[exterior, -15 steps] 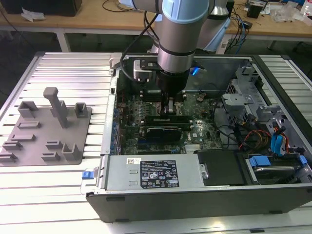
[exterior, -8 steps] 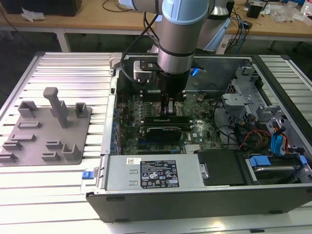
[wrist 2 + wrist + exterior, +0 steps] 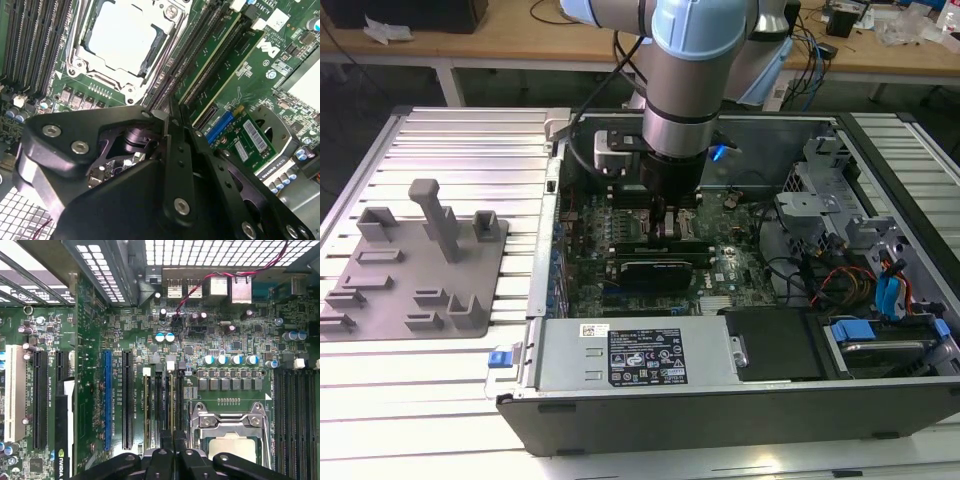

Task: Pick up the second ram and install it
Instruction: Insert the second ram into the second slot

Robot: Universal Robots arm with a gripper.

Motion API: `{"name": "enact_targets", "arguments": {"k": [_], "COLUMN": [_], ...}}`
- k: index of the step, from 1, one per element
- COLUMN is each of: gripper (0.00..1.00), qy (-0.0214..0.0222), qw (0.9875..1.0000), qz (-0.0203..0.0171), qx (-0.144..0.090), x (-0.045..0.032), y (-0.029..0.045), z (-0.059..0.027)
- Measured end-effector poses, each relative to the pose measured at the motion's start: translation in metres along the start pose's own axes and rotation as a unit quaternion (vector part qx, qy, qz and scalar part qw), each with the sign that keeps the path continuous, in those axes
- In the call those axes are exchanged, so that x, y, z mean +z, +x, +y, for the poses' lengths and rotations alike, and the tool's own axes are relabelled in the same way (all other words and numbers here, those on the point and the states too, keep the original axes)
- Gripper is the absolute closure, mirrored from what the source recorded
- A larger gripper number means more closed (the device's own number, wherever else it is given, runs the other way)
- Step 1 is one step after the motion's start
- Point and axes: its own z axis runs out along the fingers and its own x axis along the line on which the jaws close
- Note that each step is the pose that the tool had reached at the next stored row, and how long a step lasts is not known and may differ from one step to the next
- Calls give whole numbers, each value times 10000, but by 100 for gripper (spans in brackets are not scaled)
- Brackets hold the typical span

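while edge-down in the claw [image 3: 173, 454], second ram [image 3: 172, 405] parallel to memory slots [image 3: 158, 405]

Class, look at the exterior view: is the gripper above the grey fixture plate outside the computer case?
No. The gripper is down inside the open computer case, over the motherboard; the grey fixture plate lies apart.

robotics lab: workbenches [image 3: 470, 45], open computer case [image 3: 720, 400]
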Motion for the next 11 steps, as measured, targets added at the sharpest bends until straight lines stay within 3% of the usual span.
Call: {"name": "enact_targets", "arguments": {"k": [4,7,10,11], "gripper": [83,83,83,83], "qy": [1,0,6,6], "qw": [10000,10000,10000,10000], "qz": [-2,-1,-4,-1], "qx": [0,0,-1,0], "x": [-4,-131,-146,-150], "y": [-1,-1,-1,-1], "z": [0,5,4,-45]}}
